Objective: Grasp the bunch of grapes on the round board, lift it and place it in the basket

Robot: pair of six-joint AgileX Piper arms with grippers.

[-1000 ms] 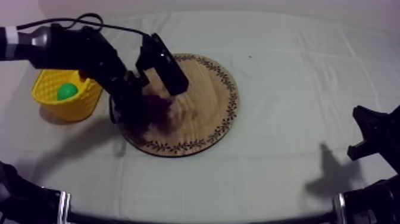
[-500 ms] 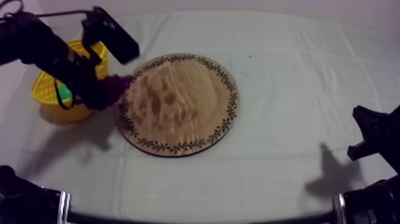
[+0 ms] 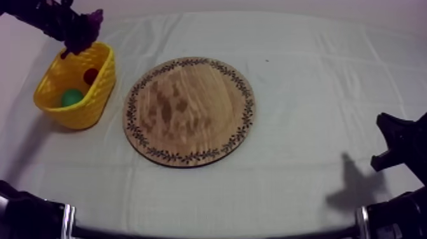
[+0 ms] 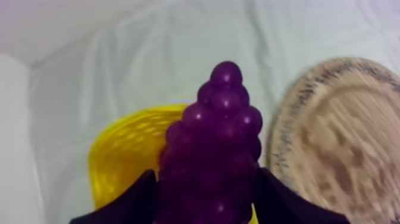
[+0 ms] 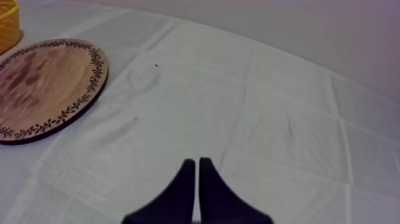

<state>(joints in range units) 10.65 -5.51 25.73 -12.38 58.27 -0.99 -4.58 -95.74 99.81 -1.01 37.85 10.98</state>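
The grapes (image 4: 220,119) were low between board and basket half a second ago. Now they are raised toward the table's far left corner and hang over the basket's (image 3: 73,86) far rim, not yet inside. The left gripper (image 4: 205,176) holds them, one black finger (image 4: 134,199) pressed against each side of the bunch. The board (image 3: 190,111), which carried the bunch a second ago, lies bare.

There is one board, one basket and one bunch. Two pieces lie in the basket: a small red fruit (image 3: 91,75) and a green fruit (image 3: 72,96).

The basket stands close to the table's left edge, just beside the board but not touching it. The cloth (image 3: 305,76) to the board's right is open. The right gripper (image 5: 196,190) has not shifted; it sits low at the right edge, well apart from the board, its fingers together in a narrow wedge holding nothing.
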